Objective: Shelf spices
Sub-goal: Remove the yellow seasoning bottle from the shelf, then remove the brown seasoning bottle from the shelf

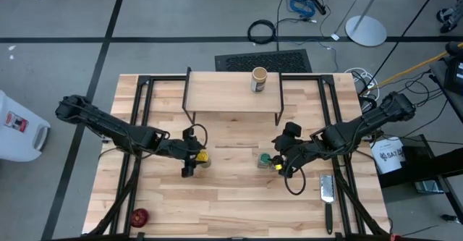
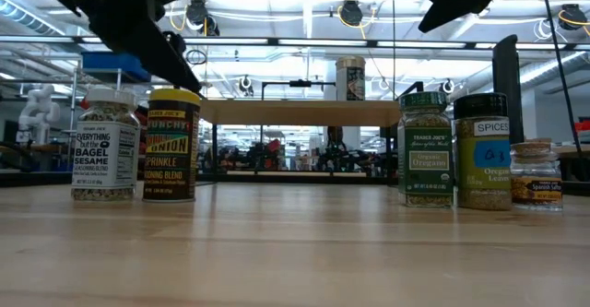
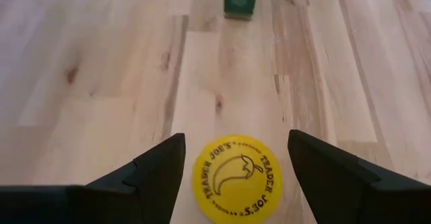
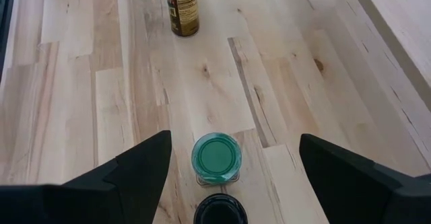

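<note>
Shelf (image 1: 231, 96): a low wood-topped rack on thin black legs, standing at the middle of the table's (image 1: 231, 205) far edge.
Tan jar (image 1: 259, 79): upright on the shelf top, toward its right end; also seen in the low view behind the plank (image 2: 350, 78).
Yellow jar (image 1: 203, 158): upright on the table, left of centre, in front of the shelf; its yellow cap fills the space between the left jaws in the left wrist view (image 3: 236, 179).
White-capped jar (image 2: 105, 145): upright just beside the yellow jar (image 2: 171, 145) in the low view; hidden under the left arm from above.
Green-lidded jar (image 1: 265, 158): upright on the table, right of centre; seen from above in the right wrist view (image 4: 216, 158).
Dark-lidded jar (image 4: 219, 210): just beside the green-lidded jar, under the right gripper.
Small jar (image 2: 536, 176): a short jar at the far right of the low view, near the other two.
Left gripper (image 1: 194, 157): above the yellow jar, jaws spread on either side of its cap, not touching it.
Right gripper (image 1: 278, 161): above the green-lidded and dark-lidded jars, jaws spread wide, holding nothing.
Red ball (image 1: 139, 216): near the table's front left corner.
Grater (image 1: 327, 192): flat near the front right corner, handle toward the front edge.
</note>
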You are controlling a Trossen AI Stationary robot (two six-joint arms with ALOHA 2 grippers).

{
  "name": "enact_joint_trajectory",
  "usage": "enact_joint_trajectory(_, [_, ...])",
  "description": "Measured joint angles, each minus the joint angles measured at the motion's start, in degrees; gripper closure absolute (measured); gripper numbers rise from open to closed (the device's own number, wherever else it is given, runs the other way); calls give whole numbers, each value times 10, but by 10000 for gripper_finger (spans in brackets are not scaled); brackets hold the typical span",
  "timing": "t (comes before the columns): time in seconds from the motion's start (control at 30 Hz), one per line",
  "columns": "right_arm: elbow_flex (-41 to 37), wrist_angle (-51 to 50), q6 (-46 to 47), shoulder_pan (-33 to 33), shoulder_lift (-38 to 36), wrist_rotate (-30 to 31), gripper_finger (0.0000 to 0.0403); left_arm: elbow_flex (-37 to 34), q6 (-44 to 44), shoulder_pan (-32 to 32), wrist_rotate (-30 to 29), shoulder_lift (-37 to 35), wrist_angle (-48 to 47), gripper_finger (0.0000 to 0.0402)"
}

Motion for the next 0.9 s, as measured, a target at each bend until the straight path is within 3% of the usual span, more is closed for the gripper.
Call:
enact_joint_trajectory(0.23, [0,49,-54,-14,-1,114,87,57,26,0,-80,-46,-51,129])
enact_joint_trajectory(0.33, [10,87,-132,-46,-2,127,87,85,49,1,-119,-60,-57,129])
enact_joint_trajectory(0.47, [54,132,-246,-117,-3,122,87,112,77,9,-125,-67,-53,129])
enact_joint_trajectory(0.63, [127,148,-357,-244,-4,-7,87,135,146,26,-138,-66,-44,129])
enact_joint_trajectory(0.9, [174,122,-458,-445,-3,-224,80,140,151,43,-156,-66,-48,129])
